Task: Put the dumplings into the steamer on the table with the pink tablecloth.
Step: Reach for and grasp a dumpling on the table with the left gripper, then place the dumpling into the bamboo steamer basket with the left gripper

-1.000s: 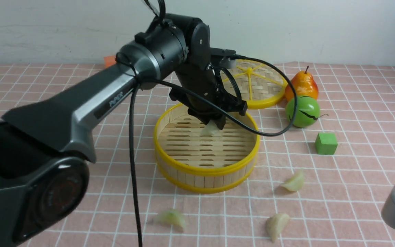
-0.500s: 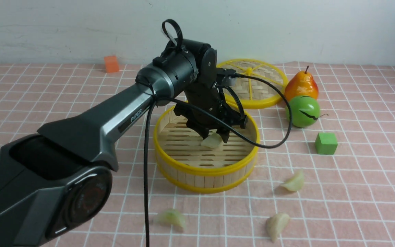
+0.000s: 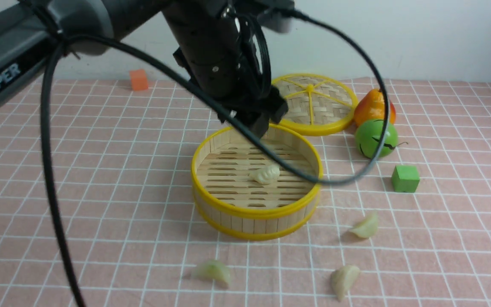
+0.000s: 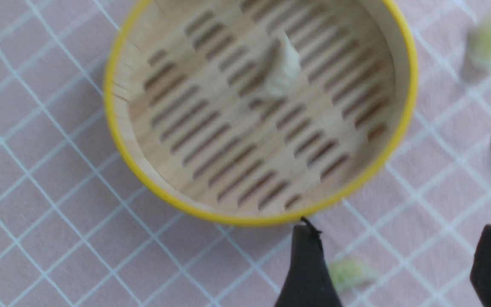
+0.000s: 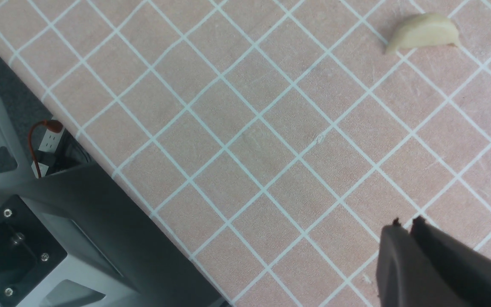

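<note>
The round bamboo steamer (image 3: 254,212) with yellow rims stands mid-table on the pink tablecloth (image 3: 100,170). One dumpling (image 3: 265,174) lies loose on its slatted floor, also seen in the left wrist view (image 4: 281,72). Three more dumplings lie on the cloth in front of the steamer: one at the front left (image 3: 212,271), one at the front right (image 3: 344,279), one to the right (image 3: 365,226). My left gripper (image 3: 267,120) hangs open and empty above the steamer's far rim (image 4: 399,245). My right gripper (image 5: 407,224) is shut and empty over bare cloth, apart from a dumpling (image 5: 422,32).
Behind the steamer lies its flat woven lid (image 3: 313,102). To the right are an orange pear (image 3: 374,106), a green ball-like fruit (image 3: 375,138) and a green cube (image 3: 405,178). An orange cube (image 3: 138,79) sits far back left. The left arm's cable (image 3: 356,175) loops over the steamer's right side.
My left gripper opened, left the dumpling on the steamer floor and rose well above it. The right arm, at the lower right a second ago, is gone from the front view.
</note>
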Controlling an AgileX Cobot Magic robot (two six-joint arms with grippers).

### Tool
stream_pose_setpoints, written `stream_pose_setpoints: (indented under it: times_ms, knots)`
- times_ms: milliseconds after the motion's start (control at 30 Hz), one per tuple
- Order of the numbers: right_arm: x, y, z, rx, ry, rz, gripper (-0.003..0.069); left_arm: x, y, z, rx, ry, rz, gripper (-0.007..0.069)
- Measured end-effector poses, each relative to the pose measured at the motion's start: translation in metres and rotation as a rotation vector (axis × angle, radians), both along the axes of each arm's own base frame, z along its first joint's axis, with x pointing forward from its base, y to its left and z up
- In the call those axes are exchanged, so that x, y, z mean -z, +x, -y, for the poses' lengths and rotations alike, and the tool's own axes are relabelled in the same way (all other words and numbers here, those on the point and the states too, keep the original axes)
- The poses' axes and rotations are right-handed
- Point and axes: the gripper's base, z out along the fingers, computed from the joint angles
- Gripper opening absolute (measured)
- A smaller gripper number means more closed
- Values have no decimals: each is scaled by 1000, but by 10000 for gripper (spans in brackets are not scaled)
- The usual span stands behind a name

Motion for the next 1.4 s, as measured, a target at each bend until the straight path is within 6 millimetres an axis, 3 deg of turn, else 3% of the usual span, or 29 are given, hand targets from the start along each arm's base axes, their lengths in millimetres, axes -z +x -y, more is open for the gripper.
stream_pose_setpoints:
  times_ms: [33,133,200,267,633,767,800,867,933,1100,1267,1300,1400]
  knots:
    - [0,0,0,0,0,0,33,2,-2,0,12,9,-7,482]
    - [0,0,0,0,4,-1,38,55,-23,-4,198,166,-139,482]
    - [0,0,0,0,6,-2,39,69,-27,-6,223,198,-174,482]
    - [0,-1,-1,-2,16,-7,42,98,-33,-11,258,244,-231,482]
    - [-1,-2,-2,-4,26,-13,46,164,-17,0,382,285,-216,472]
    - [-1,-2,-1,-5,21,-14,50,184,-11,2,398,315,-217,428]
    - [-1,-2,-1,-4,14,-11,53,191,-9,2,404,337,-223,381]
    - [0,-2,0,-3,9,-8,53,192,-9,1,404,350,-226,337]
    - [0,-1,0,-2,1,-4,56,192,-8,-2,375,372,-228,219]
    - [-1,0,0,2,7,11,61,188,-6,-5,308,414,-230,211]
    - [-2,1,0,6,15,25,64,139,3,-1,191,357,-155,211]
    - [-2,1,0,6,15,25,67,111,7,1,134,303,-100,211]
    - [-2,1,0,6,15,25,70,65,15,6,-2,173,-8,211]
